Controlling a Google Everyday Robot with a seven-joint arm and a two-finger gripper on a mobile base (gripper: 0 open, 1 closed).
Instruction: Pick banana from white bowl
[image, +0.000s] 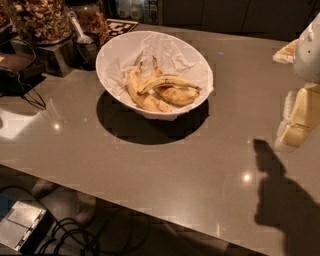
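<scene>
Cream-coloured and pale, my tool (295, 122) hangs at the far right edge of the view, above the grey table (150, 170) and partly cut off by the frame. Whether it is open or closed I cannot tell. It grips nothing and touches nothing. Its dark shadow (280, 200) falls on the table just below and in front of it.

Well apart from the tool, to the left and further back, the white bowl (107, 55) stands on the table, tilted a little, with crumpled white paper (170, 50) lining it. The banana (167, 80) lies inside, long, slim and curved, resting on top of two plumper spotted bananas (142, 97), its thin dark stem pointing toward the right side of the bowl. The bowl casts a round dark shadow (130, 125) on the table in front of it.

Behind the bowl, at the top left corner, stand glass jars (40, 20) with brown contents and a metal scoop (82, 36). Dark cables (75, 235) lie below the table's near edge.
</scene>
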